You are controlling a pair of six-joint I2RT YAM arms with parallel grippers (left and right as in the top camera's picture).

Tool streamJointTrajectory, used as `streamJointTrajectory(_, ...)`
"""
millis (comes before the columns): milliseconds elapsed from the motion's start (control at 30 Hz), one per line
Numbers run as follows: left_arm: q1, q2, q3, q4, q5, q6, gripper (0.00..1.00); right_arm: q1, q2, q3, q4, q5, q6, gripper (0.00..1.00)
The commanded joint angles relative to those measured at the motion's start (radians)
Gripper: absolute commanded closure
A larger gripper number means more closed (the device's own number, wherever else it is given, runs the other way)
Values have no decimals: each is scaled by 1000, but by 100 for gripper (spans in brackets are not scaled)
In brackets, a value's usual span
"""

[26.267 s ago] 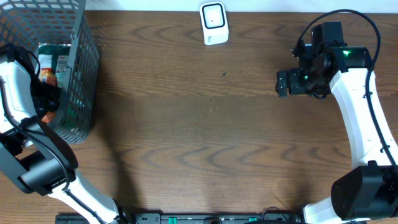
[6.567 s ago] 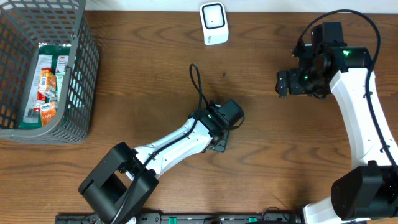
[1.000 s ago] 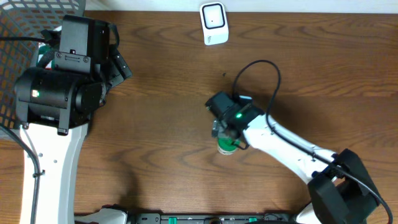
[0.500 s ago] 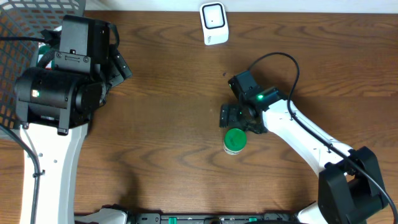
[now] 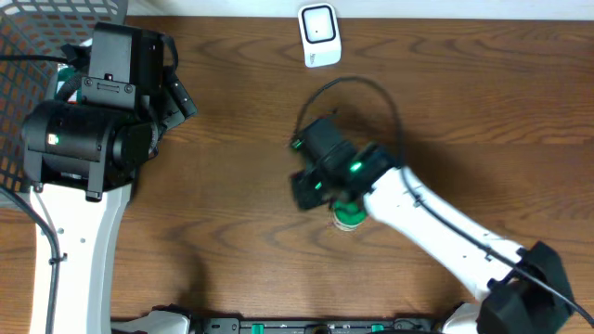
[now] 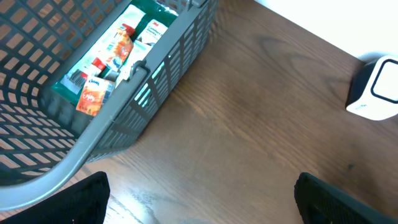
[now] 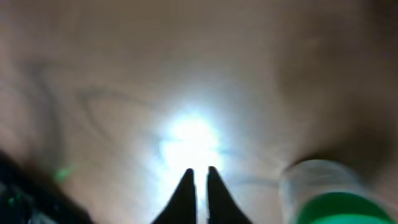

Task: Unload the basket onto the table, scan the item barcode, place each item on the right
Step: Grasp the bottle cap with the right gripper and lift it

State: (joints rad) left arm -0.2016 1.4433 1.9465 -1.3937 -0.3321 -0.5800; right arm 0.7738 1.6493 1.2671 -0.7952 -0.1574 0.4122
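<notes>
The item, a small clear bottle with a green lid (image 5: 350, 216), stands on the wooden table; the right wrist view shows it blurred at the lower right (image 7: 329, 199). My right gripper (image 5: 309, 190) hovers just left of it, its two dark fingers pressed together with nothing between them (image 7: 200, 173). Up at the far left, beside the basket, my left gripper (image 5: 176, 93) stays open, its fingertips wide apart at the bottom corners of the left wrist view (image 6: 199, 208). The white barcode scanner (image 5: 318, 34) stands at the table's back edge, also seen in the left wrist view (image 6: 376, 90).
A grey wire basket (image 6: 93, 143) with packaged goods (image 6: 106, 68) inside sits at the back left, largely hidden under the left arm in the overhead view (image 5: 19, 93). The right arm's cable (image 5: 362, 85) loops above the table's middle.
My right gripper has let go of the bottle, drawn back, swung to the bottle's left and shut empty. The bottle stays standing in place. The left arm has risen and moved over to the basket.
</notes>
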Motion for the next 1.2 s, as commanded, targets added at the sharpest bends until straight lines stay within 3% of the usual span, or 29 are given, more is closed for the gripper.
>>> streamJointTrajectory(0, 5, -6, 14, -4, -17, -9, 5, 106, 61, -6, -3, 44, -39, 99)
streamJointTrajectory(167, 5, -6, 14, -4, -17, -9, 5, 195, 143, -13, -56, 174, -37, 99)
streamJointTrajectory(367, 5, -6, 14, -4, -17, -9, 5, 202, 217, -13, -167, 309, -12, 99)
streamJointTrajectory(800, 5, -6, 14, -4, -17, -9, 5, 116, 220, -14, -402, 642, 6, 99)
streamJointTrajectory(1167, 5, -6, 14, -4, -17, -9, 5, -32, 220, -14, -409, 718, -3, 99)
